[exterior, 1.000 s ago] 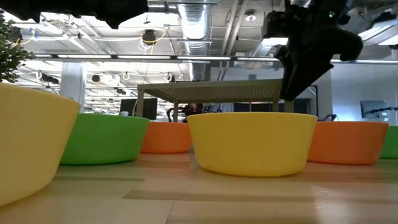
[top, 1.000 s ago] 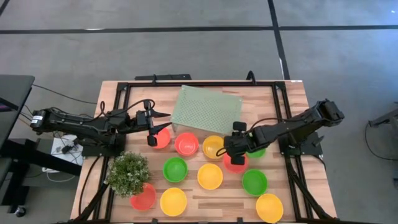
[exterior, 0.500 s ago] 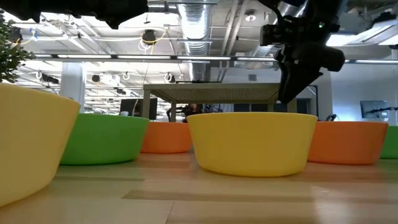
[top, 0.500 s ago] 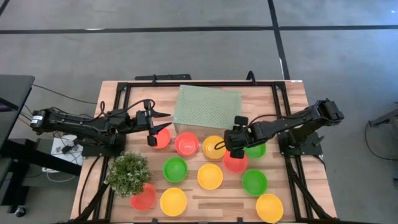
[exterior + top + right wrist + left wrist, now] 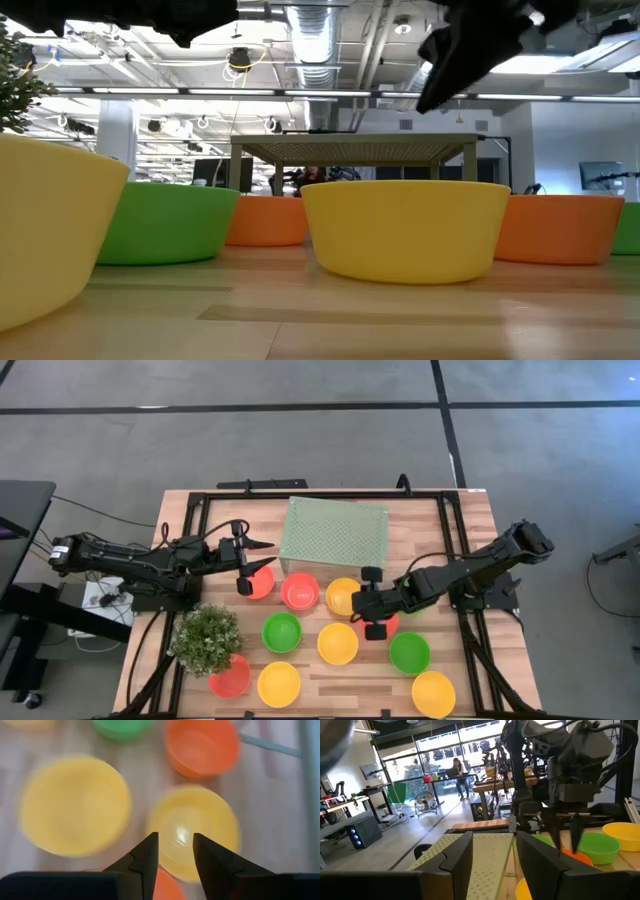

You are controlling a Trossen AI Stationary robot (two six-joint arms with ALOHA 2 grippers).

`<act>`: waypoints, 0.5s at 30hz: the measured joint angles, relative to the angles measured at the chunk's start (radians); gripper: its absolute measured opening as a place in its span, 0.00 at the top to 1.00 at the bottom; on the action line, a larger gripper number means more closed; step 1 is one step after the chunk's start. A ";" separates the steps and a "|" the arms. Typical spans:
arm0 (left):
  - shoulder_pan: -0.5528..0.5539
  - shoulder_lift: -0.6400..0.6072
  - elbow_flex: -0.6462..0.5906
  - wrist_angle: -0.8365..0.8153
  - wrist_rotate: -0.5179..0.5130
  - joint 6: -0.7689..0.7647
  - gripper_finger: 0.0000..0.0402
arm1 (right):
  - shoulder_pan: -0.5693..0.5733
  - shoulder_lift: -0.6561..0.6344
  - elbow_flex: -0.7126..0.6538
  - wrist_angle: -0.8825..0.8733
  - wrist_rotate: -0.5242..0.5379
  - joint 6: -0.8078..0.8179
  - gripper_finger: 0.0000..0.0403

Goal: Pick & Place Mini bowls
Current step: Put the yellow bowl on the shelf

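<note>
High view: mini bowls [image 5: 338, 643] bear no writing.

The high view looks straight down on the whole counter [image 5: 470, 520], the low view sits level at its surface among the mini bowls [image 5: 405, 230], and each wrist view looks past its own fingers [image 5: 145, 857], the right one close at those bowls, the left one out over the rack into the room.

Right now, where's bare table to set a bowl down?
Bare wood: right of the perforated rack up to the frame rail, and the front edge between the yellow bowl and the corner yellow bowl. Crowded: the middle, where the right tool hovers over bowls, and near the plant. Left tool waits by the rack.
</note>
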 joint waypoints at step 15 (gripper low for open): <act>0.000 0.000 0.000 0.020 0.000 -0.046 0.62 | -0.011 0.172 0.005 0.041 -0.099 0.011 0.71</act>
